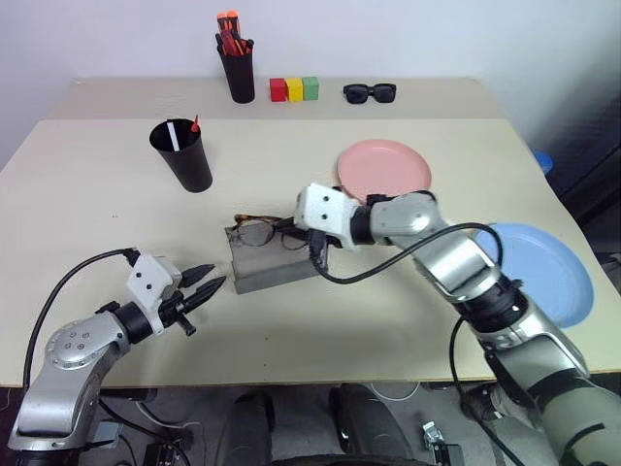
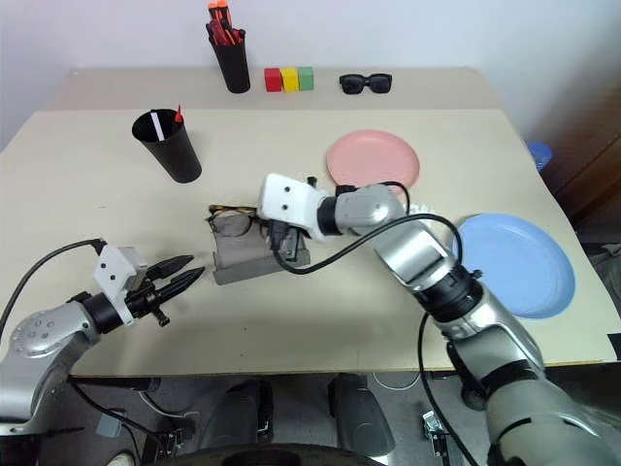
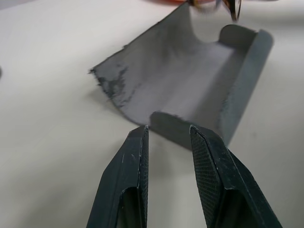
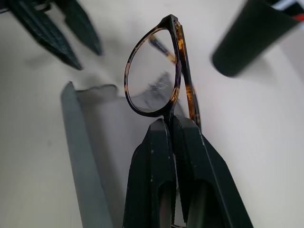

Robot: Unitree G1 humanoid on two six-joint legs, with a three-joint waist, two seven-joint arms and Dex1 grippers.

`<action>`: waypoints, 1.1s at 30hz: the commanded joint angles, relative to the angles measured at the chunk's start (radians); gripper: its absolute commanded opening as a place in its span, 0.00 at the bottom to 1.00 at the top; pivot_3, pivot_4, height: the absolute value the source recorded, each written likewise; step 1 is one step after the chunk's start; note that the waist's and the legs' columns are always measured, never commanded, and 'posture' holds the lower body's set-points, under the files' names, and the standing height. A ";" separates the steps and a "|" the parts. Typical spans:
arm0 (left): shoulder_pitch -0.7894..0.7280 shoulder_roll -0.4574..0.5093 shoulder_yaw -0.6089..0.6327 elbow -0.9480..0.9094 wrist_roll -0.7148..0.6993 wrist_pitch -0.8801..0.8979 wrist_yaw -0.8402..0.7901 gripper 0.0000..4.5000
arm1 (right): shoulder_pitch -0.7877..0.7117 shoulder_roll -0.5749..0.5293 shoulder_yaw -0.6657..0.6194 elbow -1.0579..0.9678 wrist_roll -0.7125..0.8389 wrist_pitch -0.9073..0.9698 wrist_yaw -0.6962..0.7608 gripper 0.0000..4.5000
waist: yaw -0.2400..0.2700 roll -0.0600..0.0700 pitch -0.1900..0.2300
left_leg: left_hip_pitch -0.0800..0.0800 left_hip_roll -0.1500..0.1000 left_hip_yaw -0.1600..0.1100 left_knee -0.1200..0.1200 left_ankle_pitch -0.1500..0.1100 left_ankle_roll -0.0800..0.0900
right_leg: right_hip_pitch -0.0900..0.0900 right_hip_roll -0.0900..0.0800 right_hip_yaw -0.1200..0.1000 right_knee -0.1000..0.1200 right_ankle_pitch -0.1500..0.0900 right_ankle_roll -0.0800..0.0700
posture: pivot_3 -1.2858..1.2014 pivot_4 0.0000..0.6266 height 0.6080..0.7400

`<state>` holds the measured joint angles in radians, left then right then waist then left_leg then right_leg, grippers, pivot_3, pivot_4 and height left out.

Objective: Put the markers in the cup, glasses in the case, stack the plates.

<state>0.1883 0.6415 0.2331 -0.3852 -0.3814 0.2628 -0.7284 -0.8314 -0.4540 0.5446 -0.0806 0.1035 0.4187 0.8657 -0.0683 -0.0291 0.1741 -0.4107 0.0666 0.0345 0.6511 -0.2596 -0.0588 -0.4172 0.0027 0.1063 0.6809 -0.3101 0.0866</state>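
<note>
right gripper [image 4: 172,124] pinched tight on the glasses [image 4: 154,73], fingers pressed together on the frame by one lens, holding them up over the far end of the case [image 1: 275,262]. in the head views the glasses [image 1: 257,231] sit at the case's 11 o'clock edge, partly hidden by the wrist. case lies open, trough up, mid table, nothing inside visible. left gripper [image 1: 206,287] hovers just off the table at the case's 8 o'clock, fingers a little apart, holding nothing, tips close to the case's near end [image 3: 190,133] but not touching as far as seen. cup [image 1: 182,155] stands upright at 11 o'clock from the case, well apart, with both markers [image 1: 184,131] in it, white one and red one poking above the rim. pink plate [image 1: 384,167] at 2 o'clock from the case, blue plate [image 1: 553,277] at 3 o'clock near the table edge, the two apart, not stacked. far edge: pen holder [image 1: 237,68], colour blocks [image 1: 294,89], sunglasses [image 1: 370,92].
</note>
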 commanded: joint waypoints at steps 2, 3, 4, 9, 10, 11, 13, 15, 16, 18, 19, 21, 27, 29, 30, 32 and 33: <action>0.025 -0.004 0.053 -0.095 -0.018 0.026 0.042 0.30 | -0.017 0.032 0.013 0.085 -0.067 -0.096 0.034 0.01 | 0.000 0.000 0.000 | 0.000 0.000 0.000 0.000 0.000 0.000 | 0.000 0.000 0.000 0.000 0.000 0.000 | 0.52 0.24 1.00; 0.032 -0.006 0.057 -0.111 -0.024 0.035 0.047 0.30 | -0.015 0.037 0.008 0.093 -0.072 -0.095 0.039 0.01 | 0.000 0.000 0.000 | 0.000 0.000 0.000 0.000 0.000 0.000 | 0.000 0.000 0.000 0.000 0.000 0.000 | 0.52 0.24 1.00; 0.038 -0.007 0.060 -0.122 -0.027 0.041 0.051 0.30 | -0.013 0.040 0.004 0.096 -0.074 -0.095 0.047 0.01 | -0.001 0.000 0.000 | 0.000 0.000 0.000 0.000 0.000 0.000 | 0.000 0.000 0.000 0.001 0.000 0.000 | 0.52 0.24 1.00; 0.057 -0.004 0.076 -0.140 -0.039 0.055 0.055 0.30 | 0.016 0.030 0.003 0.077 -0.075 -0.092 0.109 0.01 | -0.001 0.000 0.000 | 0.001 0.000 0.000 0.000 0.000 0.000 | 0.000 0.001 0.000 0.001 0.000 0.000 | 0.52 0.24 1.00; 0.058 -0.004 0.078 -0.140 -0.040 0.055 0.054 0.30 | 0.019 0.034 0.000 0.075 -0.072 -0.082 0.116 0.01 | -0.001 0.000 0.000 | 0.001 0.000 0.000 0.000 0.000 0.000 | 0.000 0.001 0.000 0.001 0.000 -0.001 | 0.52 0.24 1.00; 0.057 -0.004 0.081 -0.138 -0.042 0.054 0.052 0.30 | 0.021 0.038 -0.005 0.073 -0.069 -0.074 0.122 0.07 | -0.001 0.000 0.000 | 0.001 0.000 0.000 0.000 0.000 0.000 | 0.000 0.001 0.000 0.001 0.000 0.000 | 0.52 0.24 1.00; 0.052 -0.005 0.085 -0.134 -0.049 0.051 0.045 0.30 | 0.024 0.047 -0.014 0.068 -0.065 -0.062 0.127 0.20 | -0.002 0.000 0.000 | 0.001 0.000 0.000 0.000 0.000 0.000 | 0.000 0.001 0.000 0.001 0.000 -0.001 | 0.52 0.24 1.00; 0.047 -0.003 0.086 -0.128 -0.057 0.047 0.033 0.30 | 0.025 0.058 -0.026 0.064 -0.067 -0.055 0.118 0.41 | -0.002 0.000 0.000 | 0.001 0.000 0.000 0.000 0.000 0.000 | 0.000 0.001 0.000 0.001 0.000 -0.001 | 0.52 0.24 1.00; 0.044 -0.001 0.085 -0.125 -0.058 0.044 0.028 0.30 | 0.026 0.063 -0.034 0.063 -0.069 -0.055 0.109 0.54 | -0.001 0.000 0.000 | 0.001 0.000 0.000 0.000 0.000 0.000 | 0.000 0.001 0.000 0.001 0.000 -0.001 | 0.52 0.24 1.00; 0.035 0.000 0.082 -0.111 -0.058 0.039 0.020 0.30 | 0.029 0.073 -0.054 0.057 -0.071 -0.062 0.090 0.73 | -0.001 0.000 0.000 | 0.001 0.000 0.000 0.000 0.000 0.000 | 0.000 0.001 0.000 0.001 0.000 -0.001 | 0.52 0.24 1.00; 0.025 -0.001 0.080 -0.103 -0.063 0.041 0.017 0.30 | 0.033 0.077 -0.067 0.049 -0.066 -0.062 0.087 0.73 | -0.001 0.000 0.000 | 0.001 0.000 0.001 0.000 0.000 0.000 | 0.000 0.001 0.000 0.001 0.000 -0.001 | 0.52 0.24 1.00; -0.010 -0.008 0.082 -0.093 -0.124 0.103 0.014 0.30 | 0.044 0.084 -0.096 0.028 -0.051 -0.058 0.077 0.73 | 0.001 0.000 0.000 | 0.001 0.000 0.002 0.000 0.000 0.000 | 0.000 0.001 0.000 0.001 0.000 -0.001 | 0.52 0.24 1.00; -0.301 -0.050 0.046 0.009 -0.202 0.283 0.162 0.46 | 0.118 0.086 -0.164 -0.045 -0.039 -0.002 0.017 0.74 | 0.008 -0.001 0.000 | 0.001 0.000 0.000 0.002 0.000 0.000 | 0.002 0.002 -0.002 0.001 0.000 0.000 | 0.52 0.24 1.00; -0.394 -0.069 0.017 0.063 -0.188 0.299 0.186 0.46 | 0.149 0.079 -0.173 -0.074 -0.041 0.019 0.003 0.74 | 0.009 -0.002 0.000 | 0.001 -0.001 -0.003 0.004 0.000 -0.001 | 0.004 0.003 -0.004 0.001 0.001 0.000 | 0.52 0.24 1.00; -0.439 -0.076 0.001 0.098 -0.177 0.307 0.197 0.46 | 0.164 0.074 -0.176 -0.088 -0.044 0.029 -0.003 0.74 | 0.009 -0.002 0.000 | 0.001 -0.001 -0.004 0.004 0.001 -0.001 | 0.005 0.003 -0.004 0.001 0.001 0.000 | 0.52 0.24 1.00; -0.509 -0.083 -0.033 0.164 -0.141 0.318 0.219 0.46 | 0.186 0.067 -0.180 -0.110 -0.047 0.045 -0.012 0.74 | 0.006 -0.002 0.000 | 0.002 -0.001 -0.004 0.004 0.001 -0.001 | 0.006 0.002 -0.004 0.001 0.001 0.000 | 0.52 0.24 1.00; -0.531 -0.084 -0.047 0.188 -0.124 0.320 0.227 0.46 | 0.192 0.065 -0.181 -0.118 -0.047 0.053 -0.015 0.74 | 0.001 -0.002 0.000 | 0.002 -0.002 -0.004 0.004 0.000 -0.001 | 0.006 0.002 -0.004 0.001 0.001 0.000 | 0.52 0.24 1.00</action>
<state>-0.3232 0.5557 0.2024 -0.2237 -0.5369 0.5787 -0.5183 -0.6362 -0.3825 0.3931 -0.1419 0.0490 0.4650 0.8618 -0.0669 -0.0314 0.1745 -0.4088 0.0652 0.0309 0.6547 -0.2591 -0.0596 -0.4119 0.0052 0.1026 0.6820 -0.3094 0.0871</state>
